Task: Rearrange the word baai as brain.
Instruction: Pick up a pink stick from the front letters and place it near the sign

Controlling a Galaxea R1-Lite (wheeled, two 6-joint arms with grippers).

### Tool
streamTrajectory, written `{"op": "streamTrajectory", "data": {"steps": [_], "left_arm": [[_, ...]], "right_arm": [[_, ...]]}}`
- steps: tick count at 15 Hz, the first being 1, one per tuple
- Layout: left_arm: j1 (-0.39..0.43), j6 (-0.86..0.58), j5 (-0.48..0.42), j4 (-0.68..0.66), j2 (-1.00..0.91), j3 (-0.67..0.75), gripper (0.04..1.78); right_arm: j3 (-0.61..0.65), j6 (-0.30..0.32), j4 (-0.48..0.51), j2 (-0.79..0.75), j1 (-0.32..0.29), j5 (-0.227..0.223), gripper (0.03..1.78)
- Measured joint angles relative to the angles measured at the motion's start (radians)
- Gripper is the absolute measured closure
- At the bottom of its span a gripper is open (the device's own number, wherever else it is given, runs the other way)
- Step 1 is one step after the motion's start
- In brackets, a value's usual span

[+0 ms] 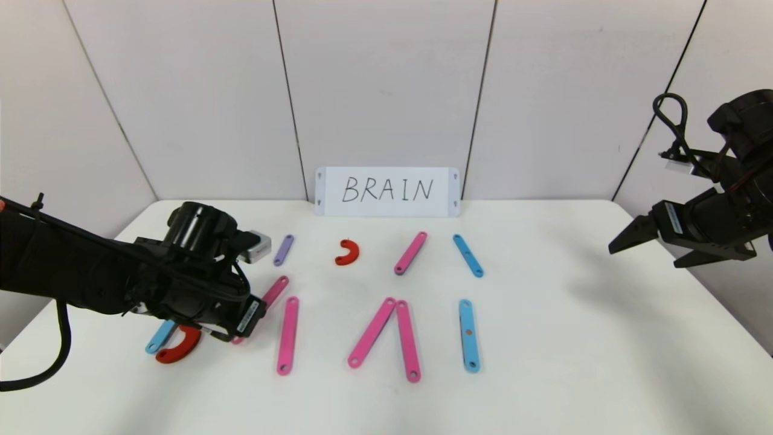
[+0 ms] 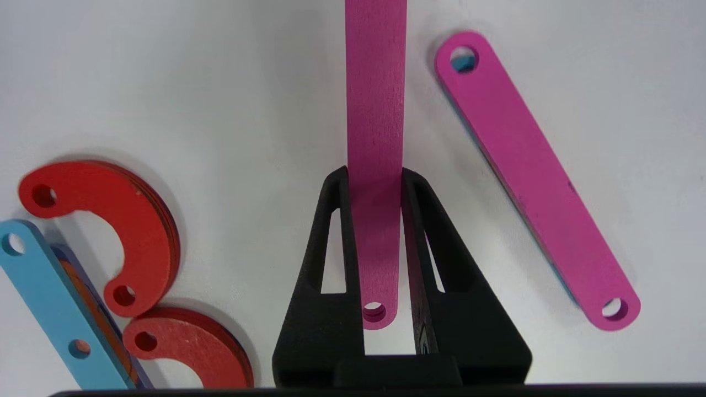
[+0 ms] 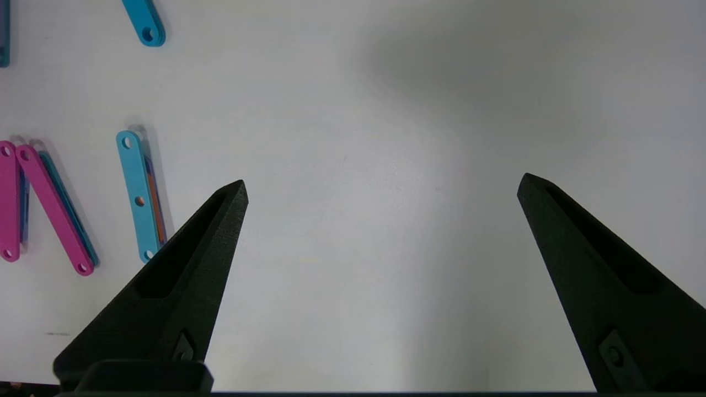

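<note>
The word lies as flat pieces on the white table (image 1: pixel 574 338). My left gripper (image 2: pixel 375 173) is shut on the edges of a pink bar (image 2: pixel 375 99), near its holed end. In the head view this gripper (image 1: pixel 241 323) covers the lower part of that slanted pink bar (image 1: pixel 276 292). Next to it lies an upright pink bar (image 1: pixel 287 335), also in the left wrist view (image 2: pixel 535 176). Two red arcs (image 2: pixel 127 220) (image 2: pixel 193 342) and a blue bar (image 2: pixel 49 303) lie on the other side. My right gripper (image 1: pixel 646 257) hangs open and empty over the table's right side.
A white card (image 1: pixel 386 191) reading BRAIN stands at the back. A purple bar (image 1: pixel 283 249), a small red arc (image 1: pixel 348 252), a pink bar (image 1: pixel 410 253) and a blue bar (image 1: pixel 468 255) lie in the back row. Two pink bars (image 1: pixel 371 332) (image 1: pixel 407 340) form a peak; a blue bar (image 1: pixel 468 335) lies beside them.
</note>
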Motion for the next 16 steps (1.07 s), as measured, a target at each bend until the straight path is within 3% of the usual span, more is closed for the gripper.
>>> {"op": "streamTrajectory", "data": {"steps": [5, 10, 16], "left_arm": [[0.075, -0.007, 0.002, -0.194, 0.041, -0.045, 1.55], [0.161, -0.018, 0.002, -0.198, 0.125, -0.180, 1.55], [0.202, -0.078, 0.018, -0.178, 0.273, -0.381, 1.55]], "right_arm": [[0.007, -0.009, 0.000, 0.001, 0.004, -0.003, 0.10], [0.009, -0.011, 0.000, 0.007, 0.008, -0.009, 0.10], [0.015, -0.015, -0.001, 0.014, 0.008, -0.011, 0.10]]}}
